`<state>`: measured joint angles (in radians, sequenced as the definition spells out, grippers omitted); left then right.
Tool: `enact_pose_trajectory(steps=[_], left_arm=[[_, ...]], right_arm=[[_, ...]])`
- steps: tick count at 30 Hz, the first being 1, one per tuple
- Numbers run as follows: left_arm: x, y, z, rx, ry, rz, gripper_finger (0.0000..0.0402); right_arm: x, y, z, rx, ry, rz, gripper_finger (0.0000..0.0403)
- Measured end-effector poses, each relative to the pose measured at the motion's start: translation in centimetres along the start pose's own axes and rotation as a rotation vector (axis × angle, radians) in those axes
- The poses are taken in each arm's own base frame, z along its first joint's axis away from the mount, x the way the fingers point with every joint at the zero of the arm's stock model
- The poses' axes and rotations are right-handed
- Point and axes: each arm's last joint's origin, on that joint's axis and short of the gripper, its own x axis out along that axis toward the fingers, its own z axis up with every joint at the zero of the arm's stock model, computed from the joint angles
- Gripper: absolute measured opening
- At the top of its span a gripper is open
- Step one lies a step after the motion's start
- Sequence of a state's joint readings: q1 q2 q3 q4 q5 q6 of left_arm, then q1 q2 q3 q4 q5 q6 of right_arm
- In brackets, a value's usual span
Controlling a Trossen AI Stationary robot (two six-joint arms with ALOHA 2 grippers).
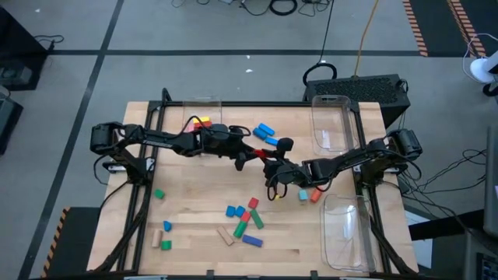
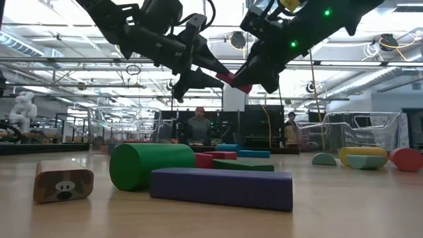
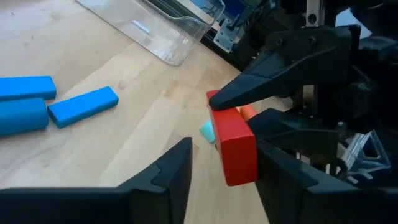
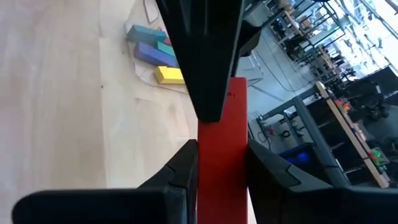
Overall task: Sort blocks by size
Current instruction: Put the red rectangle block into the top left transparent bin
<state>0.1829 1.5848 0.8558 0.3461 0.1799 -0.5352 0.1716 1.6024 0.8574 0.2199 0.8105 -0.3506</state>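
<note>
- Above the middle of the wooden table (image 1: 194, 233), the two arms meet in mid-air over a handover of one red block (image 3: 235, 146).
- From the left, the left gripper (image 1: 247, 158) reaches in with its fingers spread either side of the red block's free end — not yet pinching it, as far as the left wrist view shows.
- From the right, the right gripper (image 1: 274, 173) pinches the block's other end.
- To do this well, I judge the left fingers should press fully onto the flat faces before the right lets go — otherwise the block could drop.
- Below, loose blocks lie scattered: a green cylinder (image 2: 151, 165) and purple bar (image 2: 221, 187) near the front, and blue bars (image 3: 83, 105) farther back.
- At the right edge sit two clear bins (image 1: 331, 120).
</note>
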Motion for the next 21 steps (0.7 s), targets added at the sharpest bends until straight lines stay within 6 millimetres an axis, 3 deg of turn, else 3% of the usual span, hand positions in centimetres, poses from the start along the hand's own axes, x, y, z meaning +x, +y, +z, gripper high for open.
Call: enact_pose_trajectory(steps=[12,21], left_arm=[[0.01,-0.16,0.76,-0.013,-0.025,-0.001,0.0063],[-0.03,0.09,0.84,0.044,-0.018,0.009,0.0063]], right_arm=[[0.23,-0.26,-0.09,-0.036,0.010,-0.018,0.0086],[0.24,-0.24,-0.09,-0.053,0.006,-0.007,0.0111]])
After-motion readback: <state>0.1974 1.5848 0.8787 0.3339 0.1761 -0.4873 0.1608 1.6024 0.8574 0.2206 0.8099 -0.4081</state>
